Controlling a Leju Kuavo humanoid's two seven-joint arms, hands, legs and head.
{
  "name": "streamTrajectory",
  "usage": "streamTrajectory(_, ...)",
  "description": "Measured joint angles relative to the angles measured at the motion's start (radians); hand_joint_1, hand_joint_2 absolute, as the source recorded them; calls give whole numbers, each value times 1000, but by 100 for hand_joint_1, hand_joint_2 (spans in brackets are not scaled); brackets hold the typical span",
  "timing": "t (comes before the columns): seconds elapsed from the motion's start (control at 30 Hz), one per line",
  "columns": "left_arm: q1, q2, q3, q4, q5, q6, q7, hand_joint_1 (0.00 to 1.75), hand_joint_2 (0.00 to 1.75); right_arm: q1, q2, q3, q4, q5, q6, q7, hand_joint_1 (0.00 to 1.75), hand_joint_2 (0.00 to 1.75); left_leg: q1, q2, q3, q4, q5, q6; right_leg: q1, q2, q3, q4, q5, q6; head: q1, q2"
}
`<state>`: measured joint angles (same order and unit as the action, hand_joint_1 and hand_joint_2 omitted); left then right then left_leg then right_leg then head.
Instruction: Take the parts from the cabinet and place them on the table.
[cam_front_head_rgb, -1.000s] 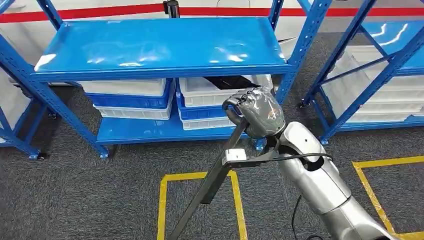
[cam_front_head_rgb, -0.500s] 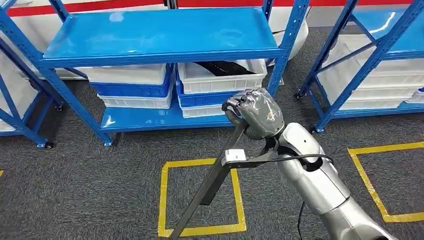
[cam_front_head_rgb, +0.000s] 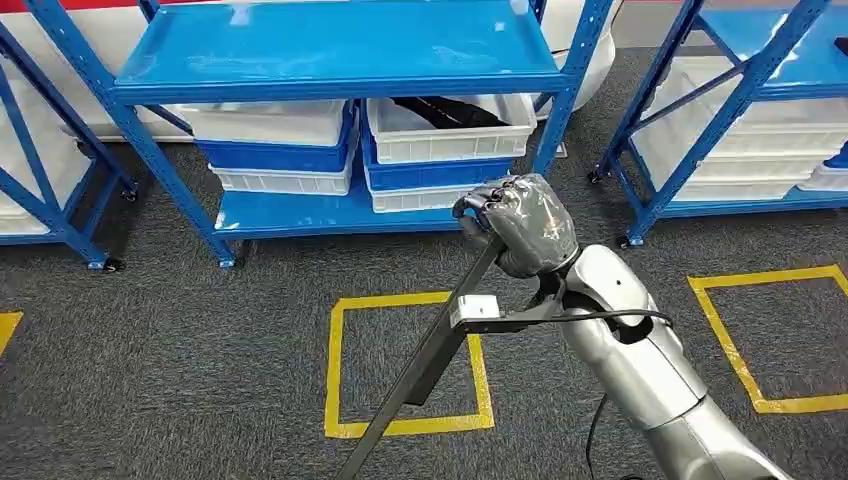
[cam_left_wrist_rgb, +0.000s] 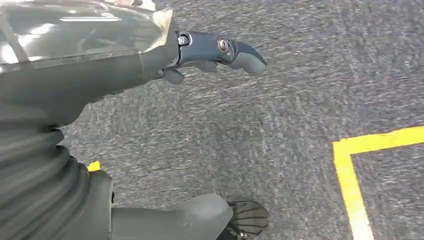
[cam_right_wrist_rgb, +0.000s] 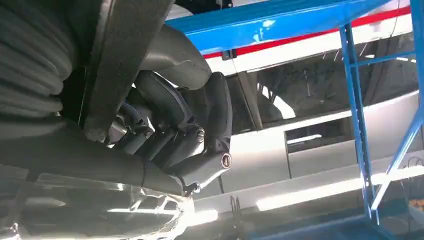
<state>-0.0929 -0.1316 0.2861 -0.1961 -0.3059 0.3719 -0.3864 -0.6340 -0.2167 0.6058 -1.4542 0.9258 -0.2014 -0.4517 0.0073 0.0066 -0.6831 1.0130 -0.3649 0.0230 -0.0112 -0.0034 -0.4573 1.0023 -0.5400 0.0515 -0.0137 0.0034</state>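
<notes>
My right hand (cam_front_head_rgb: 520, 225) grips the upper end of a long dark metal bar (cam_front_head_rgb: 425, 365), which slants down towards the floor; a white block (cam_front_head_rgb: 473, 308) and a side arm are fixed to it. In the right wrist view the fingers (cam_right_wrist_rgb: 175, 135) are curled around the bar (cam_right_wrist_rgb: 125, 65). The blue cabinet (cam_front_head_rgb: 340, 45) stands ahead, and another dark part (cam_front_head_rgb: 440, 112) lies in a white bin (cam_front_head_rgb: 450, 145) on its low shelf. My left hand (cam_left_wrist_rgb: 150, 55) hangs over the grey carpet, fingers apart, holding nothing.
Stacked white and blue bins (cam_front_head_rgb: 280, 150) fill the low shelf. A second blue rack (cam_front_head_rgb: 760, 90) with white bins stands at the right. Yellow tape squares (cam_front_head_rgb: 335, 370) mark the carpet below the bar and at the right (cam_front_head_rgb: 740, 370).
The whole picture has shifted: the cabinet now sits higher and farther off, so the camera has moved back. My right hand keeps its grip on the bar.
</notes>
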Motion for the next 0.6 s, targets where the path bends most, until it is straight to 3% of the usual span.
streamTrajectory(0.03, 0, 1, 1, 0, 1, 2, -2, 0, 175, -1, 1, -2, -1, -1, 1, 0, 169, 175, 0, 2, 0, -4, 15, -6, 6, 5, -7, -17, -7, -12, -7, 0)
streamTrajectory(0.1, 0, 1, 5, 0, 1, 4, -7, 0, 175, -4, 2, -3, 0, -2, 5, 1, 169, 175, 3, 1, -2, -18, 40, -14, 12, 5, -26, -13, 8, -25, -7, 0)
streamTrajectory(0.13, 5, 1, 5, 0, 1, 3, -9, 0, 175, -4, 2, -3, 0, -2, 6, 2, 169, 175, 4, 0, -7, -21, 49, -21, 4, 2, -35, -18, 19, -38, -7, 0)
streamTrajectory(0.17, 6, 2, 6, 0, 1, 3, -10, 0, 175, -4, 2, -3, 2, -2, 10, 2, 169, 175, 11, -1, -17, -4, 7, -26, -6, -3, -36, -17, 34, -50, -8, 0)
streamTrajectory(0.2, 8, 1, 6, 0, 1, 3, -10, 0, 175, -4, 2, -3, 2, -2, 13, 3, 169, 175, 11, -3, -31, 42, -68, -29, -4, -3, -48, -17, 47, -67, -9, 0)
streamTrajectory(0.23, 8, 0, 6, 0, 1, 1, -10, 0, 175, -4, 2, -3, 2, -3, 13, 3, 169, 175, 12, -4, -47, 115, -141, -33, -1, -4, -63, -16, 62, -72, -12, 0)
streamTrajectory(0.27, 6, 0, 6, 0, 0, 0, -10, 0, 175, -3, 2, -3, 2, -2, 13, 3, 169, 175, 12, -5, -64, 192, -190, -37, 3, -4, -80, -15, 75, -74, -10, 0)
streamTrajectory(0.3, 5, 1, 6, 0, -3, 0, -10, 0, 175, -2, 1, -3, 2, -3, 13, 3, 169, 175, 12, -5, -75, 262, -214, -39, 6, -4, -97, -14, 88, -75, -11, 0)
streamTrajectory(0.33, 5, 1, 6, 0, -5, -1, -10, 0, 175, 1, 1, -3, 2, -4, 13, 3, 169, 175, 12, -5, -72, 306, -204, -40, 9, -4, -114, -12, 100, -75, -11, 0)
streamTrajectory(0.37, 5, 2, 6, 0, -7, -2, -10, 0, 175, 3, 0, -3, 2, -4, 13, 4, 169, 175, 12, -5, -51, 304, -175, -38, 11, -4, -130, -10, 111, -74, -11, 0)
streamTrajectory(0.4, 4, 2, 6, 0, -7, -3, -10, 0, 175, 5, -2, -4, 1, -4, 13, 7, 169, 175, 12, -5, -12, 268, -138, -34, 12, -4, -146, -6, 121, -72, -12, 0)
streamTrajectory(0.43, 3, 3, 6, -1, -9, -5, -10, 0, 175, 7, -4, -5, -1, -4, 13, 10, 169, 175, 11, -5, 47, 200, -115, -26, 14, -3, -161, -2, 130, -70, -12, 0)
streamTrajectory(0.47, 1, 4, 6, -3, -10, -6, -10, 0, 175, 9, -6, -7, -4, -4, 13, 10, 169, 175, 9, -8, 114, 119, -121, -17, 15, -2, -171, 1, 138, -67, -12, 0)
streamTrajectory(0.5, -4, 6, 6, -5, -12, -7, -9, 0, 175, 12, -8, -10, -9, -4, 12, 11, 169, 175, 2, -10, 179, 35, -156, -7, 20, -1, -179, 6, 144, -63, -10, 0)
streamTrajectory(0.53, -11, 6, 5, -6, -16, -10, -9, 0, 175, 16, -12, -17, -14, -4, 11, 13, 169, 175, 2, -9, 195, -10, -169, -5, 19, -7, -184, 7, 155, -54, -9, 0)
streamTrajectory(0.6, -13, 6, 5, -6, -17, -11, -7, 0, 175, 20, -16, -22, -18, -4, 10, 13, 169, 175, -8, -10, 184, -9, -156, 8, 13, -9, -187, 0, 176, -39, -12, 0)
